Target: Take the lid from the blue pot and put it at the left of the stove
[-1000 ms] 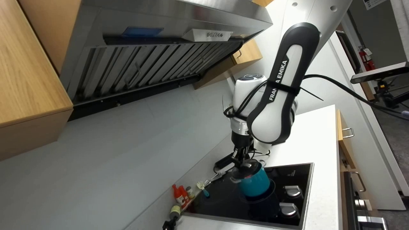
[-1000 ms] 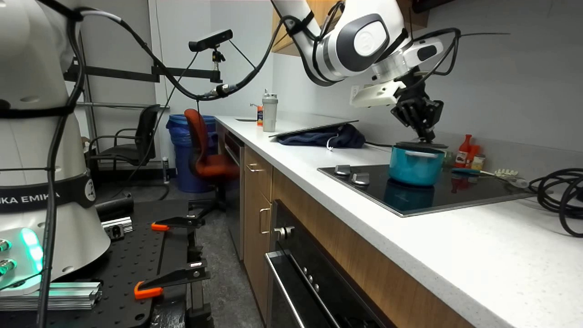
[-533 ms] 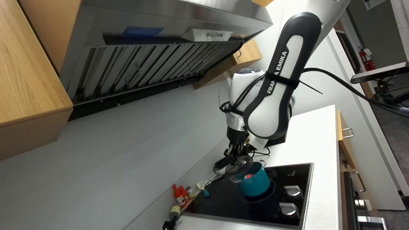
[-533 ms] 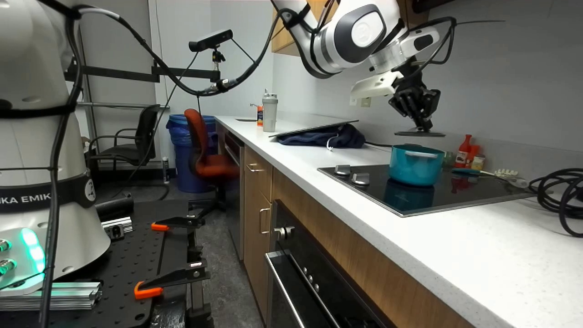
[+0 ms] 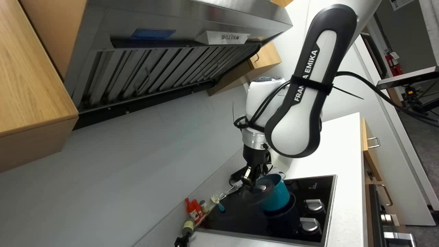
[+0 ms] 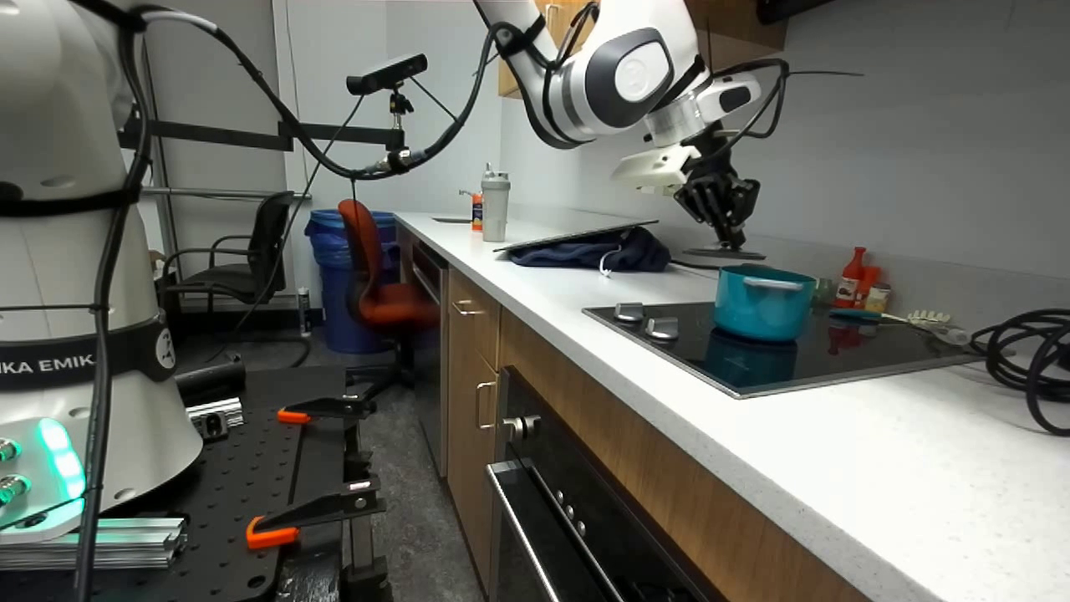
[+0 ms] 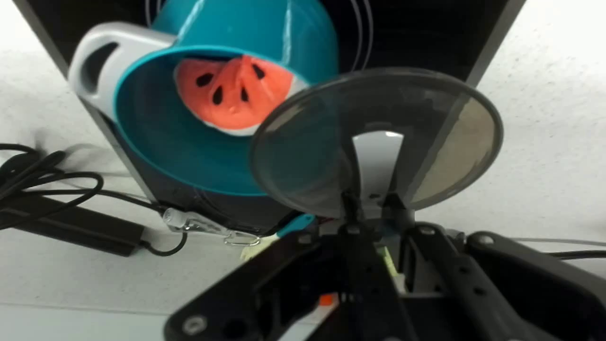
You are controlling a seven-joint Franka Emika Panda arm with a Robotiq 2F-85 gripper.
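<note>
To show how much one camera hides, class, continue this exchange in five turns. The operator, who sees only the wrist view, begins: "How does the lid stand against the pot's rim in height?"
Observer: In an exterior view the lid shows above the rim of the blue pot.
Operator: Any knobs on the stove?
Observer: Yes, two silvery knobs on the stove, in both exterior views.
Operator: Anything overhead?
Observer: A metal range hood, in an exterior view.
</note>
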